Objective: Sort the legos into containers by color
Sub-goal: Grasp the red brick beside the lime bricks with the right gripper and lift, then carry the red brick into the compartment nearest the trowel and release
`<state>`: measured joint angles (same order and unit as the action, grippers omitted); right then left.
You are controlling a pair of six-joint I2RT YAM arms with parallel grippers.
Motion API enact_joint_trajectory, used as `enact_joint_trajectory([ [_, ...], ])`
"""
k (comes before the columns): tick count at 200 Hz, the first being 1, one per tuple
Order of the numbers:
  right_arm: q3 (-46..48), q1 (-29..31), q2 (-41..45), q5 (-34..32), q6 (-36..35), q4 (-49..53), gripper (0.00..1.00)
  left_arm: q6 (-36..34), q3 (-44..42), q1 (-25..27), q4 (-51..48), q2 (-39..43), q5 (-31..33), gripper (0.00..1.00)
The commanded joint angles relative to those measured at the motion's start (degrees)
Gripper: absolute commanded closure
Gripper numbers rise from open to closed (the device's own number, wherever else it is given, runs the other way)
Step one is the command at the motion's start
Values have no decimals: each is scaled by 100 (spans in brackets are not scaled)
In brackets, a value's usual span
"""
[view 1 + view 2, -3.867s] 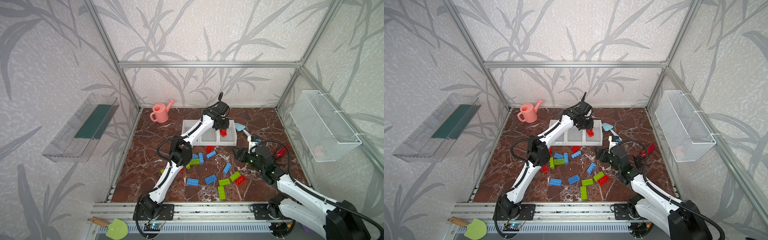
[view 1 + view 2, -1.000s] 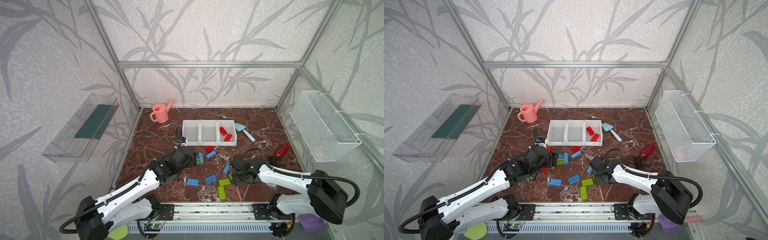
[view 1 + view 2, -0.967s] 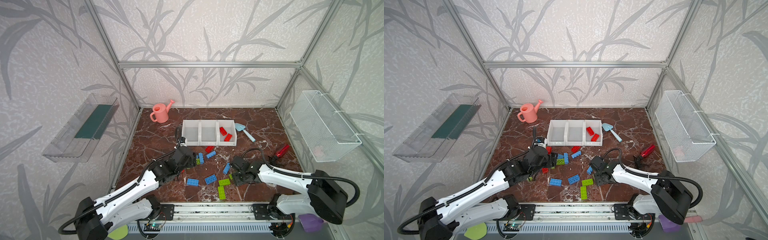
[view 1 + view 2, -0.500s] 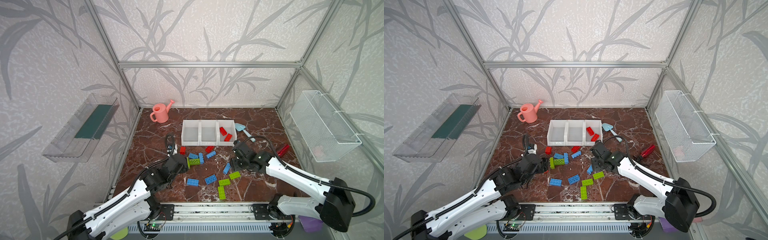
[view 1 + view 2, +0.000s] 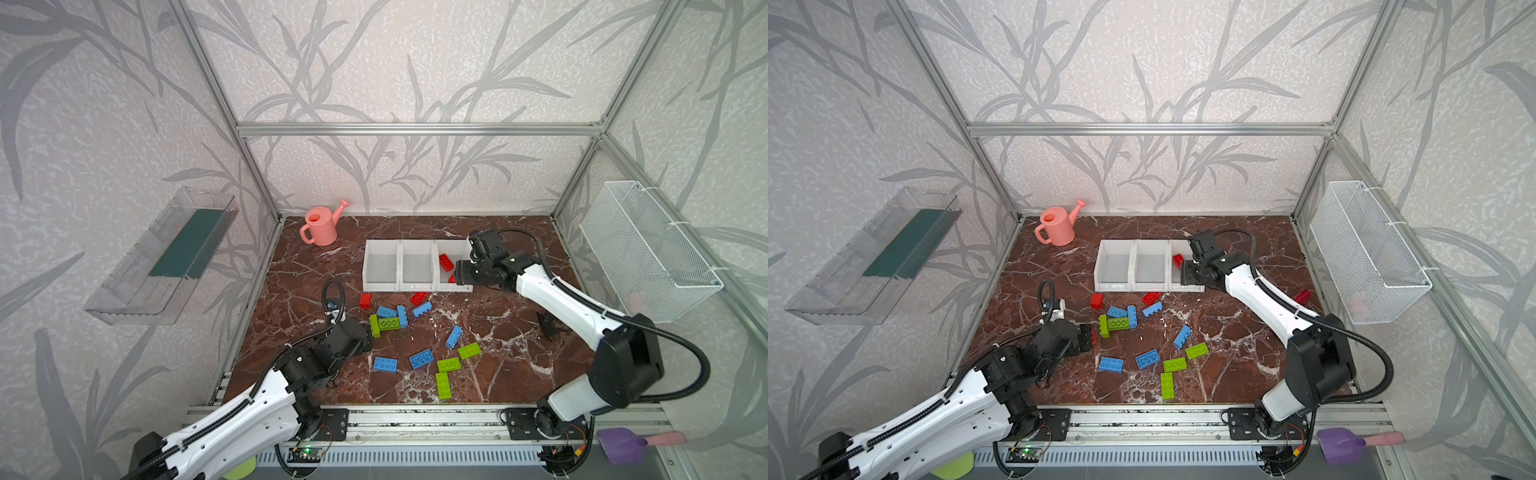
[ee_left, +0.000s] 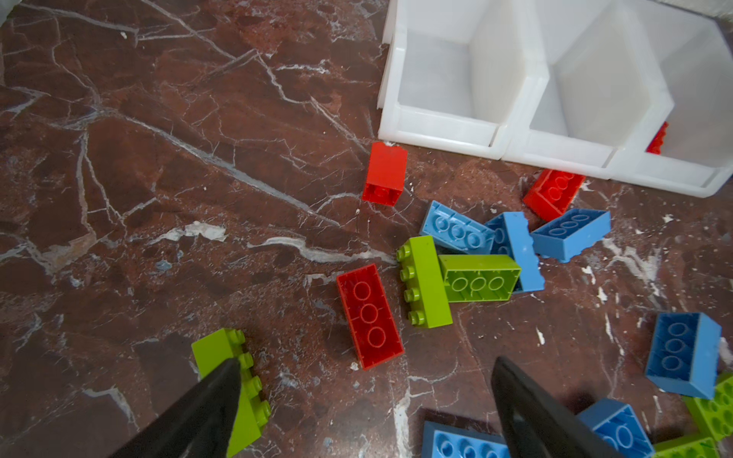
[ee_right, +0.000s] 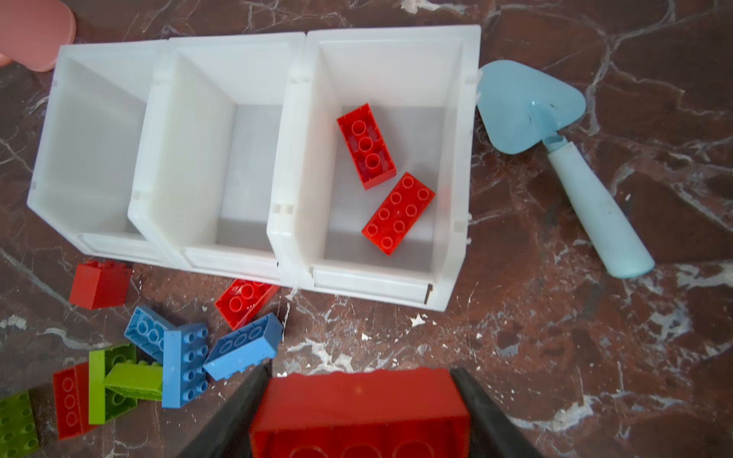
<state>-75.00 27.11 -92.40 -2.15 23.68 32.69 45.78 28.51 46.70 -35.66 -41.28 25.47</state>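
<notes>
Red, blue and lime legos lie scattered on the marble floor in front of the three joined white containers [image 5: 400, 286] [image 5: 1133, 286]. My right gripper [image 7: 359, 370] [image 5: 461, 274] is shut on a red lego [image 7: 359, 412] and hovers at the front lip of the rightmost container, which holds two red legos [image 7: 365, 144] [image 7: 398, 212]. The other two containers are empty. My left gripper [image 6: 367, 361] [image 5: 365, 336] is open low over the floor. A red lego [image 6: 369, 315] lies just ahead of its jaws, and a lime lego [image 6: 222, 349] lies by one finger.
A pink watering can [image 5: 320, 224] stands at the back left. A light blue trowel [image 7: 531, 107] lies right of the containers, with a shiny red object [image 5: 1302, 296] further right. A wire basket [image 5: 648, 245] hangs on the right wall and a clear tray [image 5: 166, 253] on the left wall.
My right gripper has carried the red lego from the middle of the floor up to the rightmost container. My left gripper has drawn back from the rightmost container and opened wide.
</notes>
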Motion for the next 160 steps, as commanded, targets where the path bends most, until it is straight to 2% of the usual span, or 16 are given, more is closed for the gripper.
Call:
enact_joint_trajectory([
  [1, -512, -174, -482, 259, -119, -58, 49, 142, -128, -3, 18, -126, 214, 1],
  [40, -1191, -373, -1381, 484, -215, -122, 49, 216, -321, -11, 126, -232, 159, 1],
  [83, -1662, -472, -1895, 457, -196, -88, 45, 220, -423, -36, 246, -194, -26, 2],
  [127, -1885, -523, -2063, 578, -248, -54, 18, 202, -408, -72, 277, -273, -111, 3],
  [160, -1893, -523, -1931, 657, -302, -61, 13, 325, -382, -116, 366, -364, -391, 4],
])
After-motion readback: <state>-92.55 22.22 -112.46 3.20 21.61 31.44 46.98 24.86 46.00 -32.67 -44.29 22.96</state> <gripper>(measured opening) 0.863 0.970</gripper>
